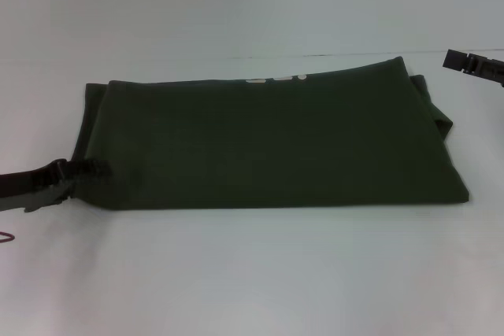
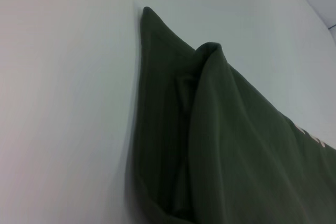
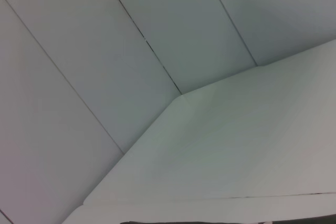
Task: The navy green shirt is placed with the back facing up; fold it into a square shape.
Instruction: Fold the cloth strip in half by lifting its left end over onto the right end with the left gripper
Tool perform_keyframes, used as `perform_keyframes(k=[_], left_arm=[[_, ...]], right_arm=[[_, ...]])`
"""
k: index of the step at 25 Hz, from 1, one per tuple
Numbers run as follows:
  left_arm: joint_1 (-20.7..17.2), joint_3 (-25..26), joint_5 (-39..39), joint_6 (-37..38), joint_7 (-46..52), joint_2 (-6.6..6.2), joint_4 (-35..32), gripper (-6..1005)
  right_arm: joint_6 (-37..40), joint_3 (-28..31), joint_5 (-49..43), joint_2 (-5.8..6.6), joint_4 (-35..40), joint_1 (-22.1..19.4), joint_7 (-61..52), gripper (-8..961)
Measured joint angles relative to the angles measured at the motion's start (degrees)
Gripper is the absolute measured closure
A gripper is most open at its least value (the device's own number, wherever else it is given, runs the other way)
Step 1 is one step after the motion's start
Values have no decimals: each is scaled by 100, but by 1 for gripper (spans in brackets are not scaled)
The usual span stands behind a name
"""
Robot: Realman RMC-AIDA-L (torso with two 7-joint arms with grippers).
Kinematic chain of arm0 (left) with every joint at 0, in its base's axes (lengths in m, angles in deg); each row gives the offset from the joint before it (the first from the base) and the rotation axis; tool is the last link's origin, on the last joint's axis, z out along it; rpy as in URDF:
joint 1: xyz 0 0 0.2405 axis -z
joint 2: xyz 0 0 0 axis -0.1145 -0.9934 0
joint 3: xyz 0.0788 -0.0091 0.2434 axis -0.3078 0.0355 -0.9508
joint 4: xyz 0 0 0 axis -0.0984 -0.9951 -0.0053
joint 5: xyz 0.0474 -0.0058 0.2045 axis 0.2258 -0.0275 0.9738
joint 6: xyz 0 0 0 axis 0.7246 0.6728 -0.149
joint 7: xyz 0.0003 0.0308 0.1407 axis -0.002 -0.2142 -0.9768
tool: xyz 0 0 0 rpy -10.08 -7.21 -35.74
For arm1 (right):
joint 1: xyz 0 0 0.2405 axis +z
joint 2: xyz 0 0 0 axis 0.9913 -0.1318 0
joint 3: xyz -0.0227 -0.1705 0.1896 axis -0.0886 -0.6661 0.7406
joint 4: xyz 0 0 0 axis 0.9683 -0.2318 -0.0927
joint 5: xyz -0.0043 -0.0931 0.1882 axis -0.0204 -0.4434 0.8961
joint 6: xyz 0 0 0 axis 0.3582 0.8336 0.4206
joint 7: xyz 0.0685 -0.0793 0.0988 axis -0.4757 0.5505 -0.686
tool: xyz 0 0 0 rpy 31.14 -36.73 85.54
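The navy green shirt (image 1: 268, 143) lies on the white table (image 1: 252, 273), folded into a long dark olive rectangle. A strip of cream lettering (image 1: 276, 79) shows at its far edge. My left gripper (image 1: 93, 169) is at the shirt's left edge, low near the table, open at the cloth there. The left wrist view shows the shirt (image 2: 220, 145) up close, with layered folds rising to a peak and a bit of cream print (image 2: 315, 140). My right gripper (image 1: 472, 64) hangs at the far right, above and beyond the shirt's right end, apart from it.
The white table stretches around the shirt, with bare surface in front and behind. A thin dark cable end (image 1: 6, 237) lies at the left edge. The right wrist view shows only the table's surface (image 3: 236, 145) and pale wall panels (image 3: 105, 51).
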Motion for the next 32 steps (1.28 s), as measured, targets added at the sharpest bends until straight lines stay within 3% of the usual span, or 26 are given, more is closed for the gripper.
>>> perform_keyframes(k=[24,32], left_arm=[[-74,-260,25,-110,-301,25,-98,957],[-339,-201,25,2,-538,56,-455,957]], right_arm=[[-2,0,5,-52,-8,-43,10,36],[23,-5,332,-307,-35,-93,90,37]])
